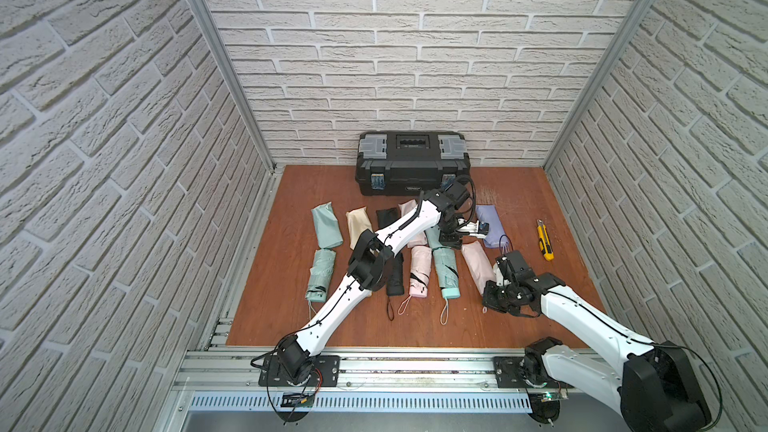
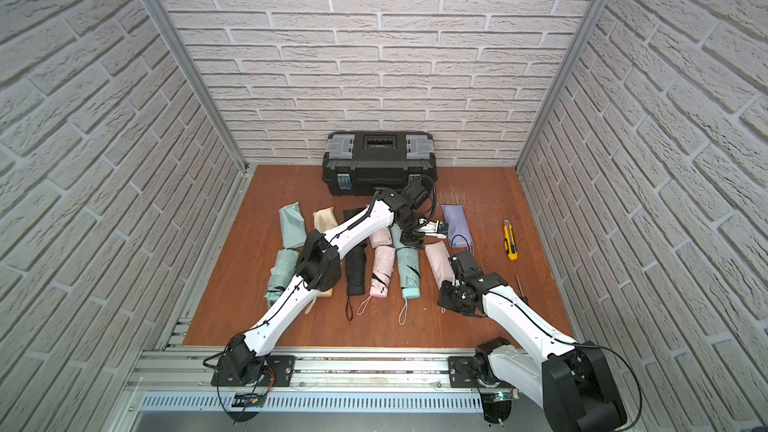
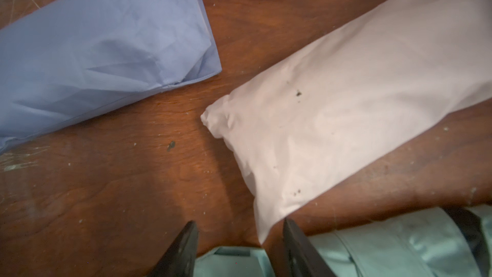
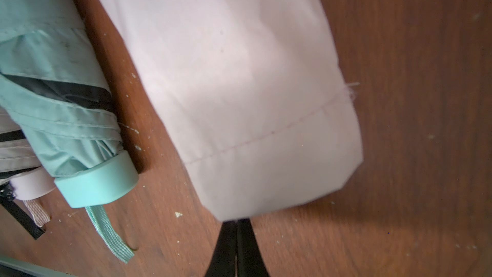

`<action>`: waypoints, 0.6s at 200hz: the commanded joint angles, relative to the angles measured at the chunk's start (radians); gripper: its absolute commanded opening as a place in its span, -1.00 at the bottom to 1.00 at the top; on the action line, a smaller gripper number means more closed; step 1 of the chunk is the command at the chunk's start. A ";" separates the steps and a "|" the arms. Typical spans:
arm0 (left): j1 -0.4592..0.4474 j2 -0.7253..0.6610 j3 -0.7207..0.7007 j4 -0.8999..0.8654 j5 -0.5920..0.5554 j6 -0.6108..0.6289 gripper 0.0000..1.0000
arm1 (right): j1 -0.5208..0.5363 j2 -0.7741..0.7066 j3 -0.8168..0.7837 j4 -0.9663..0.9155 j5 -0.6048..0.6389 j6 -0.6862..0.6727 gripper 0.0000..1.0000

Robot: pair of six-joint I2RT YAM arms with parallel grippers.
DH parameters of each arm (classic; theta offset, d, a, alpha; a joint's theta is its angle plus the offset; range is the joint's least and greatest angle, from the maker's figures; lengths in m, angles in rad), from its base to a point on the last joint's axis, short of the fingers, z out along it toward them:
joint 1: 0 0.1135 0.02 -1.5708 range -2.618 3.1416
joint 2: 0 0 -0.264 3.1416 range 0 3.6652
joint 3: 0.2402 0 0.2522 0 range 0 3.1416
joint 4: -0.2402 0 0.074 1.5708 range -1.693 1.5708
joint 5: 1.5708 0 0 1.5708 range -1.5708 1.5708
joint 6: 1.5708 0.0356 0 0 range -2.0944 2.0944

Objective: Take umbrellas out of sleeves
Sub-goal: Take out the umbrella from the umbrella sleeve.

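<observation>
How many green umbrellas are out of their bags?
2. The first mint umbrella lies at the near row's left end; the second mint umbrella lies between the pink umbrella and the full pink sleeve. The left arm may hide another.

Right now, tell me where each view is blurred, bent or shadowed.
Both top views: wide-angle bend, the walls splay outward. Left wrist: left claw tips soft, shadow on the table. Right wrist: pink sleeve hem smeared, right claw out of focus.

pink sleeve (image 4: 239, 89), lavender sleeve (image 3: 93, 49), mint umbrella (image 4: 66, 115)
</observation>
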 commanded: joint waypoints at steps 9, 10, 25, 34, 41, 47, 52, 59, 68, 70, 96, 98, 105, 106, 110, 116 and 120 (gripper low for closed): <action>-0.011 0.021 0.022 -0.022 0.046 0.006 -0.01 | 0.006 -0.002 -0.011 -0.003 -0.008 0.009 -0.94; -0.012 0.022 0.023 -0.023 0.047 0.005 -0.02 | 0.007 -0.002 -0.011 -0.002 -0.008 0.010 -0.94; -0.010 0.024 0.022 -0.027 0.055 0.005 -0.12 | 0.006 -0.001 -0.011 -0.003 -0.006 0.009 -0.94; -0.012 0.026 0.023 -0.029 0.056 0.004 -0.14 | 0.006 -0.002 -0.010 -0.004 -0.006 0.010 -0.94; -0.011 0.028 0.024 -0.030 0.055 0.004 -0.19 | 0.006 -0.004 -0.011 -0.004 -0.006 0.009 -0.94; -0.012 0.029 0.024 -0.032 0.053 0.005 -0.23 | 0.006 -0.005 -0.011 -0.004 -0.006 0.012 -0.94; -0.013 0.029 0.024 -0.034 0.052 0.005 -0.26 | 0.006 -0.007 -0.011 -0.004 -0.006 0.012 -0.94; -0.012 0.031 0.023 -0.034 0.050 0.005 -0.28 | 0.007 -0.009 -0.013 -0.004 -0.005 0.014 -0.94; -0.013 0.030 0.024 -0.036 0.046 0.006 -0.32 | 0.007 -0.009 -0.013 -0.005 -0.004 0.013 -0.94; -0.011 0.031 0.024 -0.037 0.045 0.007 -0.33 | 0.007 -0.009 -0.013 -0.005 -0.004 0.013 -0.94; -0.012 0.031 0.024 -0.039 0.036 0.015 -0.49 | 0.006 -0.008 -0.013 -0.004 -0.004 0.013 -0.94; -0.011 0.031 0.024 -0.039 0.034 0.015 -0.50 | 0.006 -0.008 -0.013 -0.005 -0.004 0.013 -0.94; -0.013 0.031 0.024 -0.040 0.032 0.018 -0.54 | 0.006 -0.008 -0.013 -0.004 -0.003 0.013 -0.94; -0.013 0.031 0.024 -0.041 0.032 0.018 -0.54 | 0.006 -0.007 -0.013 -0.004 -0.004 0.014 -0.94; -0.013 0.031 0.023 -0.042 0.031 0.019 -0.55 | 0.006 -0.007 -0.013 -0.004 -0.004 0.014 -0.94; -0.012 0.030 0.024 -0.044 0.029 0.021 -0.57 | 0.007 -0.007 -0.013 -0.004 -0.003 0.013 -0.95; -0.013 0.029 0.024 -0.045 0.028 0.022 -0.60 | 0.006 -0.008 -0.013 -0.006 -0.003 0.013 -0.94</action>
